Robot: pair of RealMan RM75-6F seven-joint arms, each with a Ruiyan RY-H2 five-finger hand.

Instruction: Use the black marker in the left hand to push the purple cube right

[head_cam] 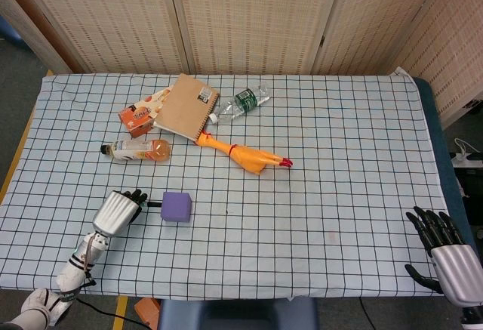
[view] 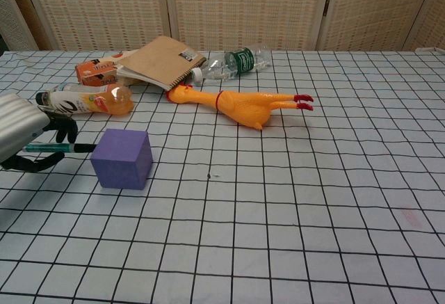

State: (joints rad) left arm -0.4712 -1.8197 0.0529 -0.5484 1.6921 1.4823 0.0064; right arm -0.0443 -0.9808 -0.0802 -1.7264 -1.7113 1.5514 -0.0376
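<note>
The purple cube (head_cam: 176, 206) (view: 122, 158) sits on the checked cloth at the front left. My left hand (head_cam: 121, 209) (view: 31, 139) lies just left of it and grips the black marker (head_cam: 153, 204) (view: 59, 148), which lies level and points right. The marker's tip reaches the cube's left face; whether it touches is hard to tell. My right hand (head_cam: 441, 248) stays far off at the table's front right edge, fingers spread, holding nothing.
Behind the cube lie an orange drink bottle (head_cam: 137, 149) (view: 87, 101), an orange carton (head_cam: 138, 119), a brown spiral notebook (head_cam: 186, 106) (view: 158, 62), a clear water bottle (head_cam: 241, 102) (view: 233, 62) and a yellow rubber chicken (head_cam: 241, 153) (view: 240, 104).
</note>
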